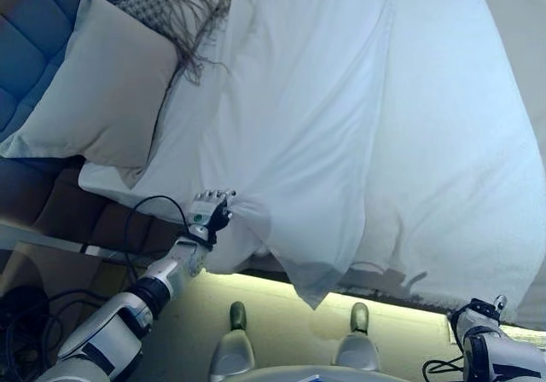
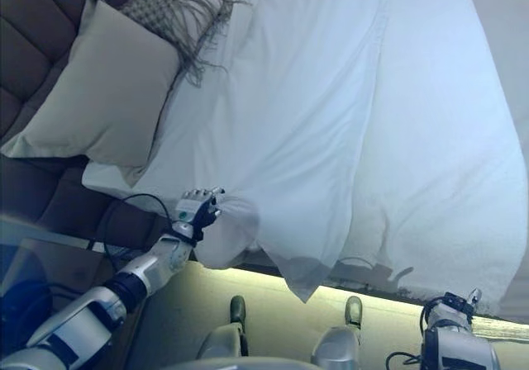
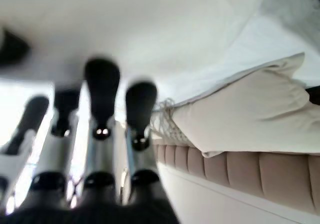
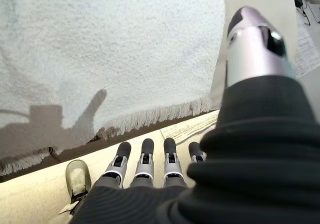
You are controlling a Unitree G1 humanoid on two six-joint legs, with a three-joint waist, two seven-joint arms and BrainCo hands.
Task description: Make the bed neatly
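A white sheet (image 1: 324,118) lies creased across the bed, and a fold of it hangs over the near edge. My left hand (image 1: 209,214) is at that edge, where the sheet bunches. In the left wrist view its fingers (image 3: 102,99) are curled nearly shut, tips against the white cloth. A white textured blanket (image 4: 110,49) with a fringed hem covers the bed's right part (image 1: 461,186). My right hand (image 1: 482,314) hangs below the hem at the lower right, fingers (image 4: 145,159) straight and holding nothing.
A beige pillow (image 1: 102,83) and a grey fringed cushion (image 1: 175,11) lie at the upper left against the padded headboard (image 1: 30,32). The padded bed side (image 1: 85,216) runs below them. Lit floor (image 1: 281,314) lies along the near bed edge.
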